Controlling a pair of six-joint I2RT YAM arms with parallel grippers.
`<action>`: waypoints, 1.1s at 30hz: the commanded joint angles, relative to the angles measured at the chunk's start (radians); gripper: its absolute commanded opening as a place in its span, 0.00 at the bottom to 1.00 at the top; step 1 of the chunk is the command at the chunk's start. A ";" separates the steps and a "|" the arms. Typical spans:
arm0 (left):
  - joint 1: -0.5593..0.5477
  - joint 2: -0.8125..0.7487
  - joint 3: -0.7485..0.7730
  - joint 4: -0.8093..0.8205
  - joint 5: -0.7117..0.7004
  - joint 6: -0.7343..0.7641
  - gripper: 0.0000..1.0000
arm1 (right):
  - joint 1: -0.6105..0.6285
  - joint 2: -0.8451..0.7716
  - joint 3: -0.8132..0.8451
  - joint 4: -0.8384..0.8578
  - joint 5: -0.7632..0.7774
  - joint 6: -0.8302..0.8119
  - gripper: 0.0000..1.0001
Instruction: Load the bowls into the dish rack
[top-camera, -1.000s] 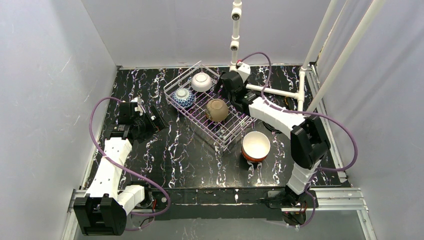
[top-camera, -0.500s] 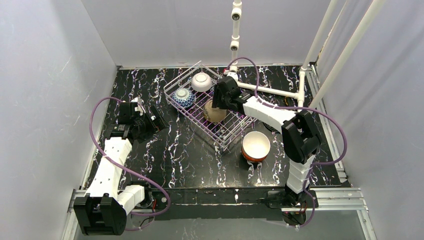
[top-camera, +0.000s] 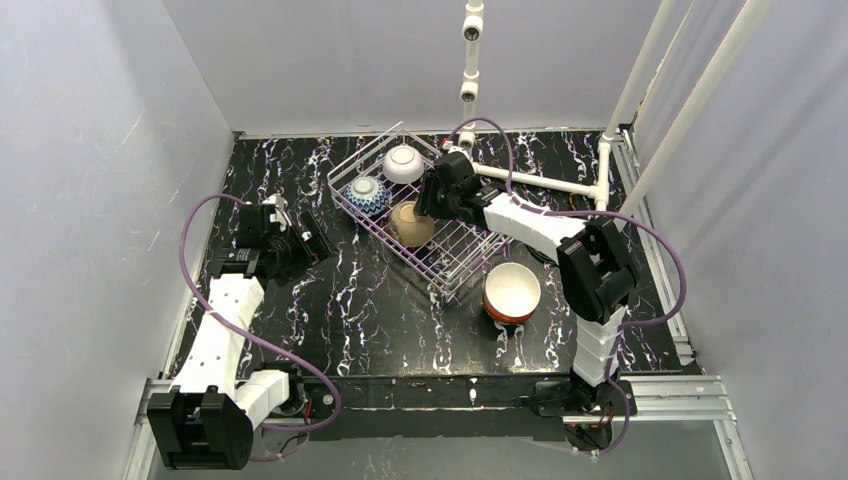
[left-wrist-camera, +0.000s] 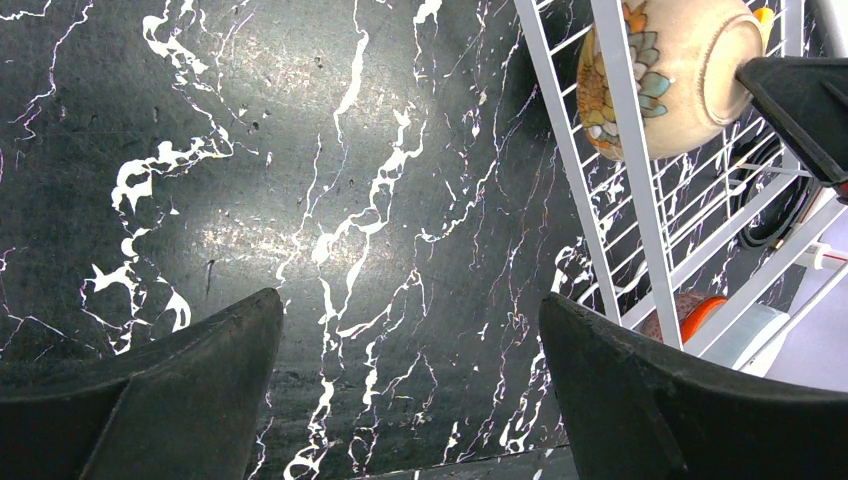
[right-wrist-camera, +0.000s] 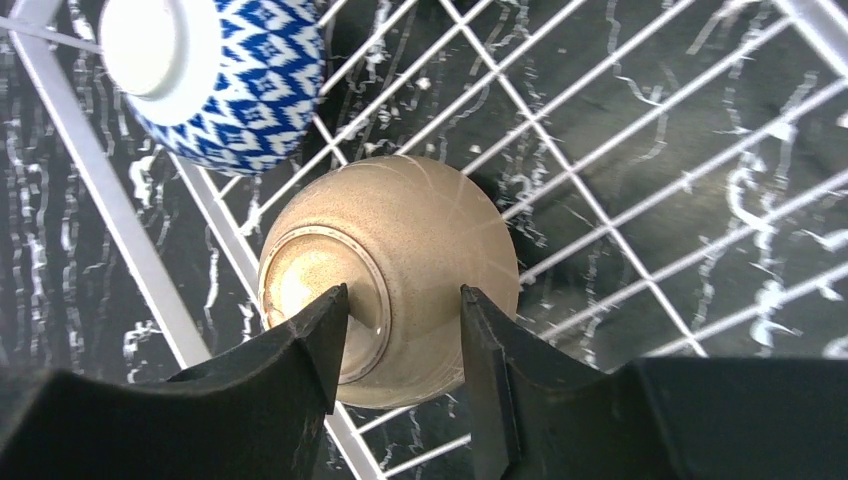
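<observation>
The wire dish rack (top-camera: 455, 262) holds three bowls: a white bowl (top-camera: 403, 163), a blue-patterned bowl (top-camera: 367, 196) (right-wrist-camera: 215, 75) and a tan bowl (top-camera: 411, 224) (right-wrist-camera: 420, 230). The tan one rests tilted, its foot ring toward my right gripper (top-camera: 432, 200) (right-wrist-camera: 402, 295). The jaws are half narrowed: one fingertip lies over the foot ring and the other beside the bowl's wall, with a gap still showing. On the table right of the rack stands a red-orange bowl with a white inside (top-camera: 511, 292). My left gripper (top-camera: 300, 245) (left-wrist-camera: 410, 300) hangs wide open and empty over bare table, left of the rack.
A white pipe frame (top-camera: 545, 183) runs behind and to the right of the rack, with a vertical pipe (top-camera: 470, 60) at the back. Grey walls close in on both sides. A black cable coil (left-wrist-camera: 775, 210) lies beyond the rack. The rack's side wires (left-wrist-camera: 640, 200) stand close to my left gripper.
My right gripper has moved down onto the tan bowl and its jaws have narrowed. The tan bowl has shifted left. The left arm has not moved.
</observation>
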 joint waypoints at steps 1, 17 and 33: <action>0.006 -0.003 0.003 -0.017 0.018 0.015 0.98 | 0.012 0.039 -0.013 0.098 -0.105 0.054 0.52; 0.006 -0.005 0.003 -0.019 0.016 0.016 0.98 | 0.018 0.066 0.074 0.177 -0.181 0.045 0.51; 0.006 -0.005 -0.017 0.045 0.178 0.050 0.98 | -0.016 -0.445 -0.021 -0.375 0.162 -0.106 0.67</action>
